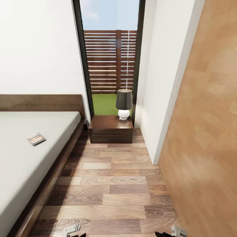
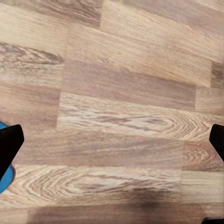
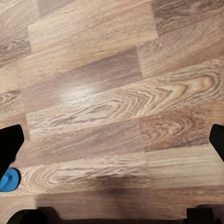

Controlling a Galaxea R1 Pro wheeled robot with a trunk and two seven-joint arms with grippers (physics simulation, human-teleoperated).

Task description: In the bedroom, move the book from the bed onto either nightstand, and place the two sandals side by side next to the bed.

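Light cover w/ orange band: book (image 1: 36,139) lies flat on bed's (image 1: 29,158) grey mattress, nightstand (image 1: 111,129) beyond by window. Left pincer (image 2: 112,140) & right pincer (image 3: 112,140) both spread apart over floor.

Little of the robot's body is visible. At the bottom edge of the head view two small light-grey, angular bracket-like pieces show, the left arm's part (image 1: 71,229) and the right arm's part (image 1: 178,230), each with a darker hole or screw mark and a strip of glossy black casing just beneath it. In the wrist views the left gripper (image 2: 112,142) and the right gripper (image 3: 112,144) appear as plain matt black fingers (image 2: 9,144) with blunt, slanted tips (image 3: 10,142), unmarked, and two further rounded black body parts sit at the lower corners of the right wrist view.
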